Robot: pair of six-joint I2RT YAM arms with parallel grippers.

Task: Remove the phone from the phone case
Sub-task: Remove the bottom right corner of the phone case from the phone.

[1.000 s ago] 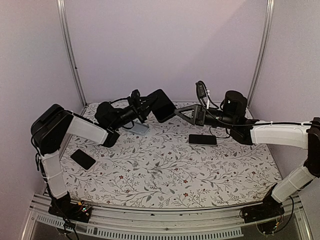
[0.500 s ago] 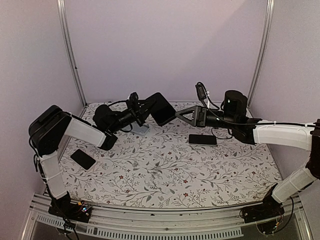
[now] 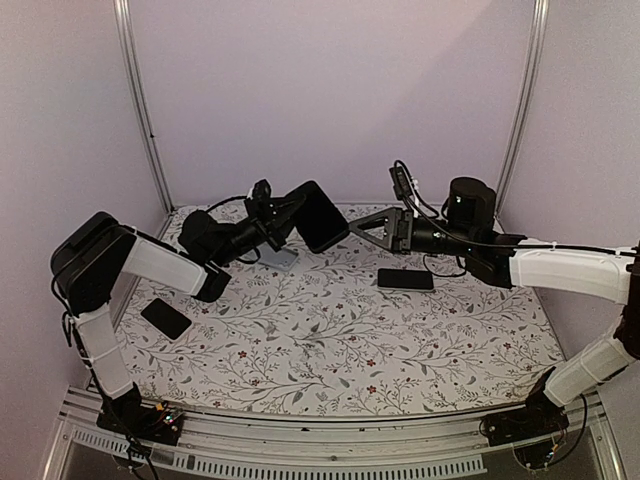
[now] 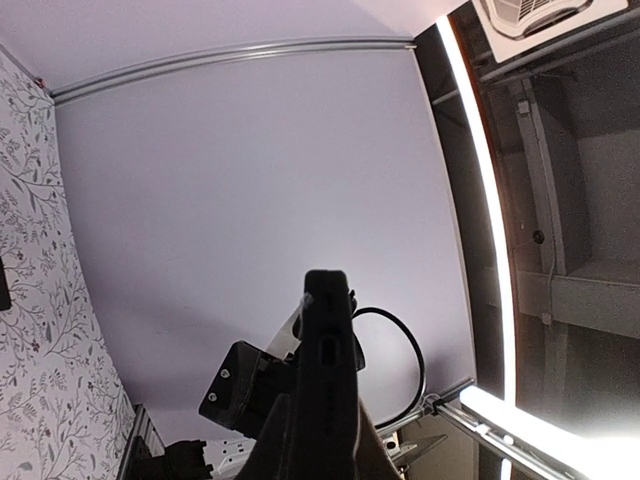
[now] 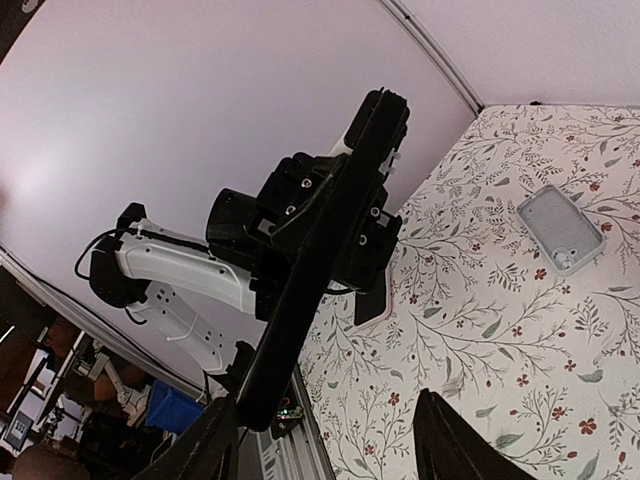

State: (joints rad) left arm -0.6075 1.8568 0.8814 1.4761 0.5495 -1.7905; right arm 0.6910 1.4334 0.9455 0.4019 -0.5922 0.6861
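Observation:
My left gripper (image 3: 287,216) is shut on a black phone case (image 3: 318,214) and holds it in the air above the back of the table, tilted. In the left wrist view the case (image 4: 328,360) stands edge-on between my fingers (image 4: 276,440). Whether the phone sits inside it, I cannot tell. My right gripper (image 3: 361,226) is open just to the right of the case. In the right wrist view the case (image 5: 330,250) runs slantwise, its lower end beside my left finger (image 5: 212,440), with nothing gripped between the two fingers.
A grey case (image 3: 279,257) lies on the flowered tablecloth under the held case and also shows as a grey case (image 5: 560,229) in the right wrist view. A black phone (image 3: 405,279) lies below the right gripper. Another black phone (image 3: 166,318) lies near the left edge.
The left arm has drawn the case slightly left and tilted it more. The right gripper's jaws have opened wider while staying close to the case.

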